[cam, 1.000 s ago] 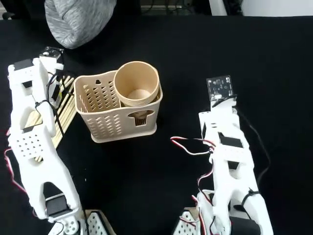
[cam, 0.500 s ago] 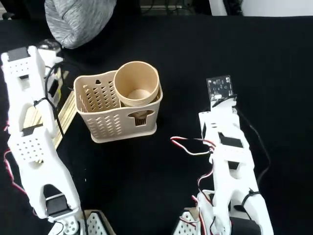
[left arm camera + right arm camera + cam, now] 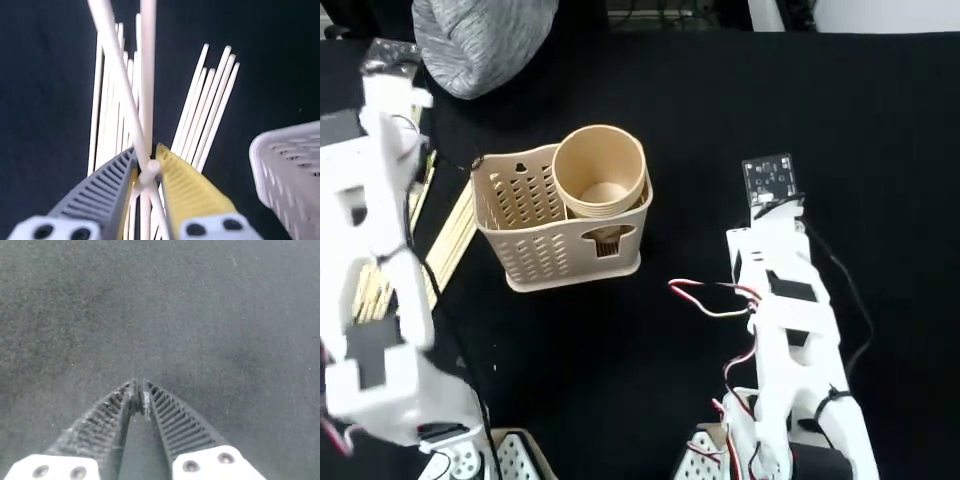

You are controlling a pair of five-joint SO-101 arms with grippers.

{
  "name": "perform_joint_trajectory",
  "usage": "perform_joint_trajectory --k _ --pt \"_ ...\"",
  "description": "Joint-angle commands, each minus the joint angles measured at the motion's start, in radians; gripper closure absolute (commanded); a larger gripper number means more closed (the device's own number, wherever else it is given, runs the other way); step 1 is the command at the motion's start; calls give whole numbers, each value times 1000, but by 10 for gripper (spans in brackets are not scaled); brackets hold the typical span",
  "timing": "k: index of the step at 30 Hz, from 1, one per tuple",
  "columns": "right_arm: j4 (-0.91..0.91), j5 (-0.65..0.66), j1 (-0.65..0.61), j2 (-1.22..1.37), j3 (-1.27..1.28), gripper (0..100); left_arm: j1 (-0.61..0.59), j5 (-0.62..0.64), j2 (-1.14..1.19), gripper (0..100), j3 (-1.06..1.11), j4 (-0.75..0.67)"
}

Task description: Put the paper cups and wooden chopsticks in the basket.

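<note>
**Desk:** How far along are you?

**Me:** Roughly halfway, I'd say. Starting on the left, my left arm (image 3: 370, 250) is over the wooden chopsticks (image 3: 445, 245), and most of them lie loose on the counter (image 3: 720, 100), just beside the basket's left wall. None of them is in the basket (image 3: 525, 255) that I can see, so that part is left to do. The basket stands mid-counter, and the paper cups (image 3: 600, 165) are nested upright, mouth up, in its right end. I count that part as done.

**Desk:** Anything in hand?

**Me:** Yes. The left fingers (image 3: 159, 157) are closed almost fully on at least three held sticks (image 3: 148, 60), pinching them right where they cross. Over on the right, my other arm (image 3: 790, 300) sits well apart from the basket. The right fingers (image 3: 134, 392) are pressed together on nothing, above bare counter.

**Desk:** Which way do the sticks run?

**Me:** The loose ones lie flat and roughly parallel. From the high view, their long axis runs diagonally from near my left arm's base up toward the basket's far left corner. Two of the ones I'm holding make a narrow X and point out ahead of the fingers, roughly along the ones beneath them. My guess is they'll need tipping end-down to go into the basket's free left compartment.
</note>
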Motion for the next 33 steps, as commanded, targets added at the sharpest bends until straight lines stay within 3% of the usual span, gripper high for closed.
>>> perform_joint_trajectory --k 1,4,8,18,25,33 --pt "-18 6 12 1 -4 983 28 51 -399 971 476 -377" --pt "-18 6 12 1 -4 983 35 97 -632 971 743 -617" --pt "-18 6 12 1 -4 983 36 198 -872 971 937 -790" --pt "-18 6 12 1 -4 983 38 440 -1162 971 1000 -895" --pt "-17 6 12 1 -4 983 153 436 -1241 971 989 -1023" --pt "-17 6 12 1 -4 983 234 442 -1274 972 909 -1005"
